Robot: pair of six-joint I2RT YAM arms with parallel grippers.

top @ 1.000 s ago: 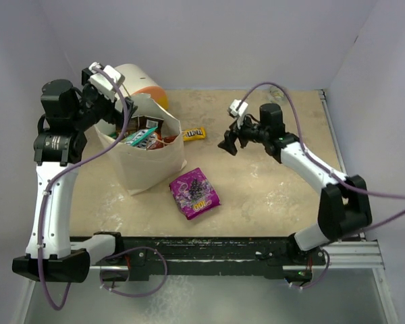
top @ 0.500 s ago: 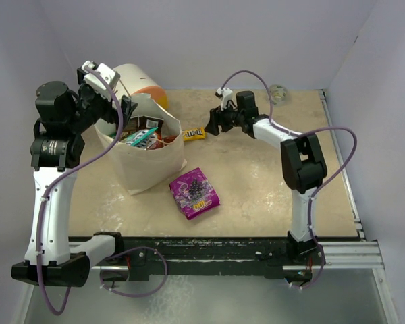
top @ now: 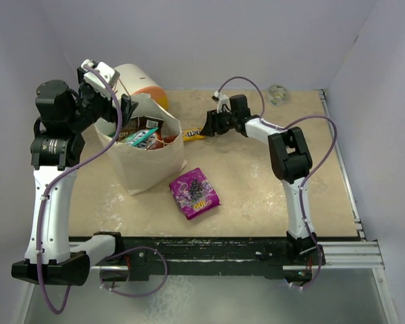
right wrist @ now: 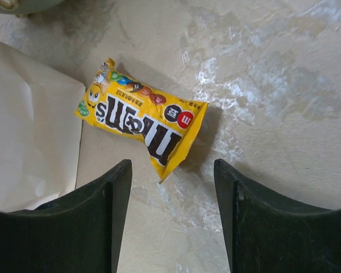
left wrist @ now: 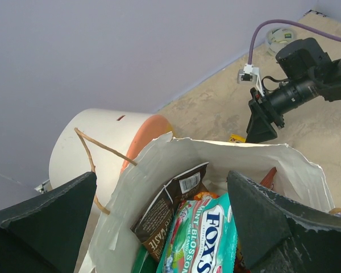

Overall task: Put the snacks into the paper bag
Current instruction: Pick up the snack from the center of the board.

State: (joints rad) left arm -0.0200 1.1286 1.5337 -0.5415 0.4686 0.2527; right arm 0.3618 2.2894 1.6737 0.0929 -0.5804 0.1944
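Note:
The paper bag (top: 152,160) stands at the left with a teal packet (left wrist: 207,233) and a dark brown packet (left wrist: 162,207) showing inside it. My left gripper (top: 121,113) hangs open over its mouth (left wrist: 162,182), holding nothing. A yellow candy bag (top: 194,134) lies flat on the table just right of the paper bag. My right gripper (top: 209,125) is low beside it and open (right wrist: 171,165); only the near corner of the yellow candy bag (right wrist: 142,116) reaches between the fingertips. A purple packet (top: 194,192) lies in front of the paper bag.
A white-and-orange cylinder (top: 138,81) lies behind the paper bag, against the back wall. A small clear roll of tape (top: 278,93) sits at the far right back. White walls close in the tabletop on three sides.
My right arm has swung left across the table to the yellow candy bag, and its jaws have narrowed. The left arm has barely moved.

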